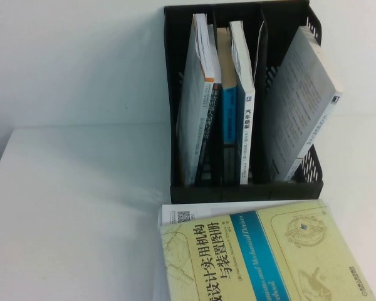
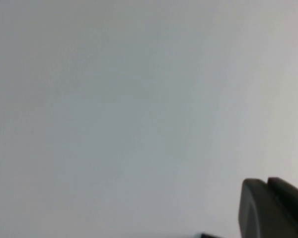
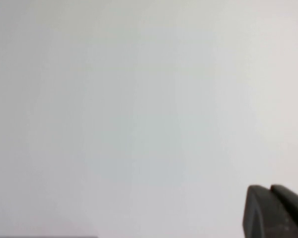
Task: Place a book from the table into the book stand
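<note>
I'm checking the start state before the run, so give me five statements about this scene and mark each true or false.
1. The yellow-green book lies flat on the table, in front of the book stand. True.
2. The book stand is empty. False: books stand in all three of its compartments.
3. The grey-covered book leans at a tilt in the stand's right compartment. True.
4. The left gripper holds the yellow-green book. False: its wrist view shows only a dark gripper part over a bare pale surface, and no gripper appears in the high view.
5. The right gripper is inside the stand. False: its wrist view shows only a blank pale surface.
</note>
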{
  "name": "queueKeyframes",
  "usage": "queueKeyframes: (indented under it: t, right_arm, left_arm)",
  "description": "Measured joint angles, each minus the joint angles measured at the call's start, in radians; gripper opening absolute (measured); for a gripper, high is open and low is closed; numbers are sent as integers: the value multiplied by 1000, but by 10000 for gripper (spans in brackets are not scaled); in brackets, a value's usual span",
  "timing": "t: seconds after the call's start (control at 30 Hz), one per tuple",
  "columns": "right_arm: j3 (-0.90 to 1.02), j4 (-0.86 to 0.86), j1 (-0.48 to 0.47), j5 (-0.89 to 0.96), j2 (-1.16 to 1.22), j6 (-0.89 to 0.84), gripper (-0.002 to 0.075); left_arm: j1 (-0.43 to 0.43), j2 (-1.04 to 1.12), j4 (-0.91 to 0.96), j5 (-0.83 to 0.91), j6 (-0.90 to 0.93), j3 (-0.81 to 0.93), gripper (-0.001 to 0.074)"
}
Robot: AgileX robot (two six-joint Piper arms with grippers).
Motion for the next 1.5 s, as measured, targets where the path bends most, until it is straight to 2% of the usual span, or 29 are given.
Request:
queueKeyframes:
  t: [0.17,0.33,0.43,0.7,0.87,1.0,1.1,1.2,1.3,1.4,1.5]
  right_arm:
    - [-117,-28,0,288,254,-126,-3]
    - [-122,-7,13,369,352,-140,-3]
    - [-124,110,16,407,342,-140,-3]
    - [-124,621,40,379,333,-140,-3]
    - [-124,710,40,378,333,-159,-3]
    - [-124,639,40,455,338,-346,-3]
    - [-126,458,48,515,388,-440,-3]
    - [-126,206,58,557,486,-341,-3]
    - [-126,20,86,598,582,-134,-3]
    - [-126,-20,121,652,687,-31,-3]
    - [-126,23,145,687,819,-11,-3]
  left_arm:
    - [0,215,26,222,5,-156,-2]
    - [0,388,12,432,8,-200,-2]
    - [0,443,-11,484,8,-200,-3]
    - [0,562,-71,518,9,-203,-2]
    - [0,653,-151,522,89,-203,-2]
    - [0,726,-300,522,298,-203,-2]
    - [0,780,-478,522,507,-203,-2]
    - [0,834,-707,525,742,-203,-2]
    - [0,897,-918,548,975,-203,-3]
    - [0,974,-1101,593,1144,-203,-3]
    - [2,1055,-1225,655,1244,-203,-2]
